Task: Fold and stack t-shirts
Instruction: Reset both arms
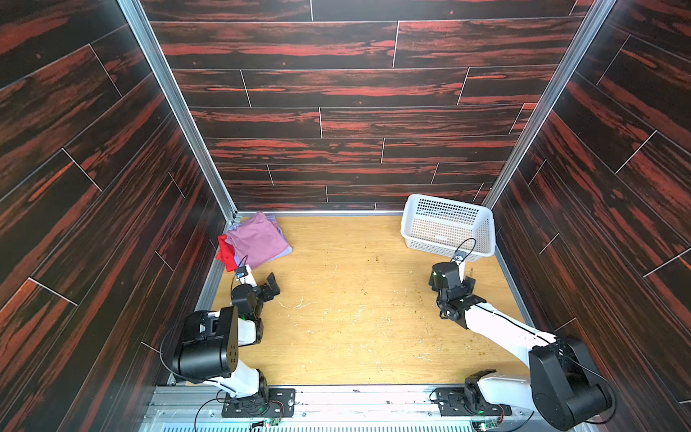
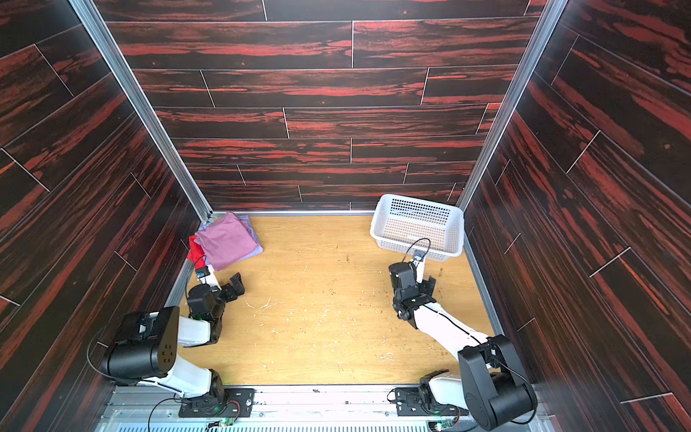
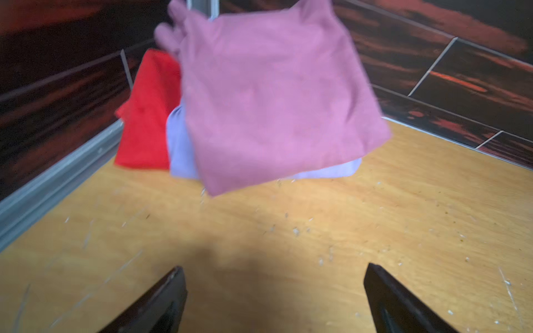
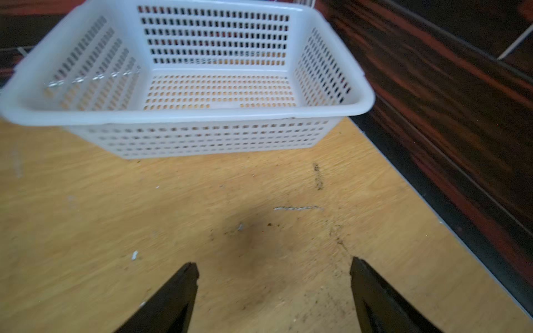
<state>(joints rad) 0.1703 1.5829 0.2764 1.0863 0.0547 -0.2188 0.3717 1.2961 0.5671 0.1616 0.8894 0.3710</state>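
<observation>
Left wrist view: we see the folded pink-mauve cloth t-shirt (image 3: 274, 101) lying on a lavender cloth t-shirt (image 3: 180, 144), with a red cloth t-shirt (image 3: 147, 115) showing at their side by the wall. In both top views they are in the far left corner of the light wooden tabletop (image 1: 355, 318). The left gripper (image 3: 274, 268) is near them, spread wide and empty. The right gripper (image 4: 274, 262) is also spread and empty, near the white perforated plastic basket (image 4: 184, 116).

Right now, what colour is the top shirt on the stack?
The top shirt is pink-mauve; clearest in the left wrist view.
</observation>
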